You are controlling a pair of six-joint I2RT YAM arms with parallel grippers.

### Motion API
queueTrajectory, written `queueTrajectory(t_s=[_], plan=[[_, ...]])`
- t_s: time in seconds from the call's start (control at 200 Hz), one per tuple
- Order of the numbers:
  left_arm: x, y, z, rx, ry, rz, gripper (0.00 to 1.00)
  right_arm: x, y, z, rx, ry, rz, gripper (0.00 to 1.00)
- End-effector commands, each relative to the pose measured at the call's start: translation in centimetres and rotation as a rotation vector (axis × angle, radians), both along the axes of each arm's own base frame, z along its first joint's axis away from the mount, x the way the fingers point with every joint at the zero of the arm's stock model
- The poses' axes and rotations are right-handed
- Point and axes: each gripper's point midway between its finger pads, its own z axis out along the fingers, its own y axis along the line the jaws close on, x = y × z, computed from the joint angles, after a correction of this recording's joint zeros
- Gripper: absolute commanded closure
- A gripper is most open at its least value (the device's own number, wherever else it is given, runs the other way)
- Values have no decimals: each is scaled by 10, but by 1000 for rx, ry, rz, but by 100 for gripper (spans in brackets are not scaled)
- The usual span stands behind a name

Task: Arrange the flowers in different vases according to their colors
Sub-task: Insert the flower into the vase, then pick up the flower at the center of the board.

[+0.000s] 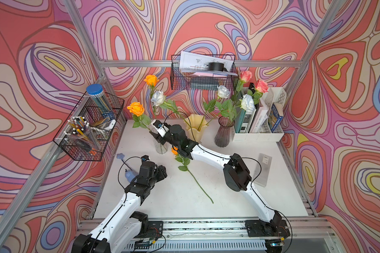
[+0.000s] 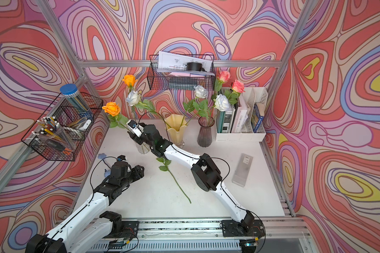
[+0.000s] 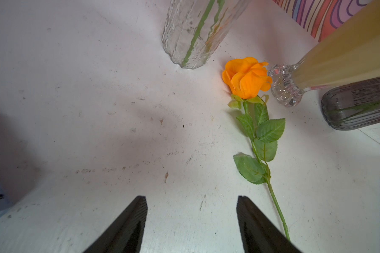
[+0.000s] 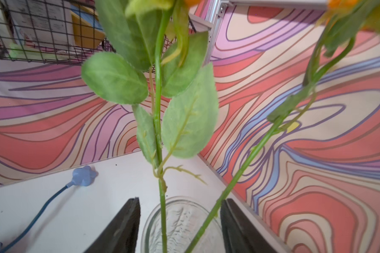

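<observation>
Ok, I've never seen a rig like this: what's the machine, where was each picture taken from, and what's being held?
It is a robot with two white arms, each ending in a two-fingered hand. Two pictures look down on the whole table from overhead; the other two come from cameras on the wrists. The right hand is open over the clear vase, its fingers either side of the stems of two orange roses, closed on neither. The left hand is open and empty, near a third orange rose lying on the table. White roses and pink roses stand in the yellow vase and purple vase. Nothing is held.
</observation>
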Motion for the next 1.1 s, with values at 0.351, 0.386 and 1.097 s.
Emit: queueTrajectory(t_s=[0.351, 0.386, 1.097], plan=[[-1, -9, 4, 5, -33, -64, 30, -88, -73, 57, -12, 167, 85, 38], [-1, -9, 5, 9, -33, -66, 30, -96, -80, 45, -34, 222, 91, 39], [-12, -10, 3, 29, -5, -72, 31, -183, -187, -167, -565, 863, -165, 52]])
